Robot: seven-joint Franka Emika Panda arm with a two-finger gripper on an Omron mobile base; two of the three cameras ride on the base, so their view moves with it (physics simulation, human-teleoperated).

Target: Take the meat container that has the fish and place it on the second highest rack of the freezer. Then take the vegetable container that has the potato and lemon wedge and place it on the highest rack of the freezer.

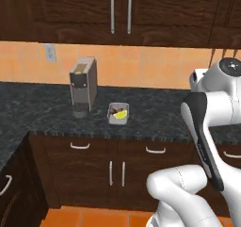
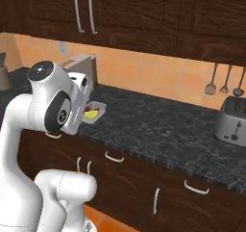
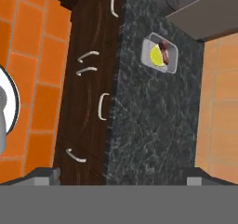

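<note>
Sitting on the counter (image 1: 47,113) in left base view, veg tray (image 1: 118,113) w/ lemon (image 1: 122,114) + potato (image 1: 114,110) is just right of the coffee machine (image 1: 84,86); not yet picked, freezer step left. Right base view: tray (image 2: 92,113) peeks from behind the arm. Hand view: claw (image 3: 122,175) wide, empty, tray (image 3: 161,54) well ahead, right of centre

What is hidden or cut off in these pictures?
- Tray, right base view: the arm covers its left part.
- Potato, hand view: half hidden behind the lemon wedge; too small in the left base view.
- Coffee machine, hand view: cut by the top edge.
- Toaster, right base view: cut by the right edge.
</note>
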